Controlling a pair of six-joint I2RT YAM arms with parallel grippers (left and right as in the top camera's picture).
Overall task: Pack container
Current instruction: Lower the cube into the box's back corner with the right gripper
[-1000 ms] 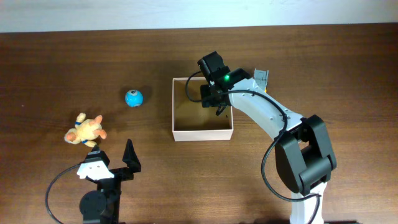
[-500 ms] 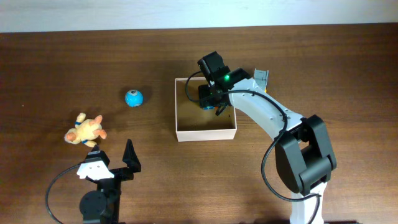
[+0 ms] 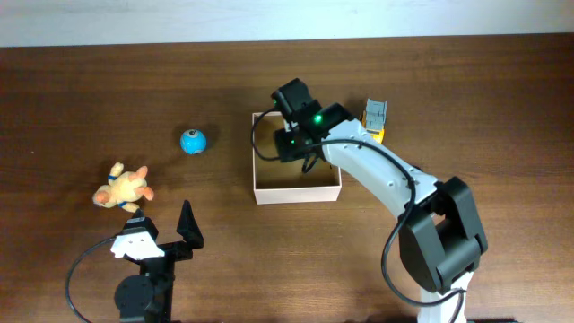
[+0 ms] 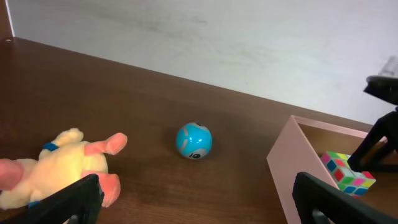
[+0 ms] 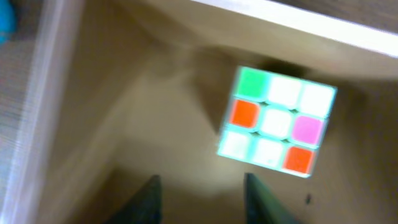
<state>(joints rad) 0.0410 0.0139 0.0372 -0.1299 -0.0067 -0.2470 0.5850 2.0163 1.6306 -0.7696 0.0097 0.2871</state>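
Near the middle of the table [image 3: 90, 90], the container [image 3: 296, 195] is sitting with its open top facing up, its outer walls showing white and its inside tan. Over its far half the right gripper [image 5: 200, 199] is hanging, pointing down into the box from above, so the container is lying directly beneath this pincer and all around it. Its two fingers are standing a little apart with nothing between them; only bare cardboard floor is showing in the gap. A colour cube [image 5: 277, 121] is lying on the container's floor close to one wall, just ahead of the fingertips and off to one side, not touching them. Down at the front left of the table the left gripper [image 3: 161, 229] is resting well apart from the container, its jaws spread wide and holding nothing. A plush toy [image 3: 123, 187] is lying on the wood just beyond it, and a blue ball [image 3: 193, 141] is sitting between the plush toy and the container's left wall, clear of both. A yellow and grey toy [image 3: 375, 117] is lying outside the container, near its far right corner.
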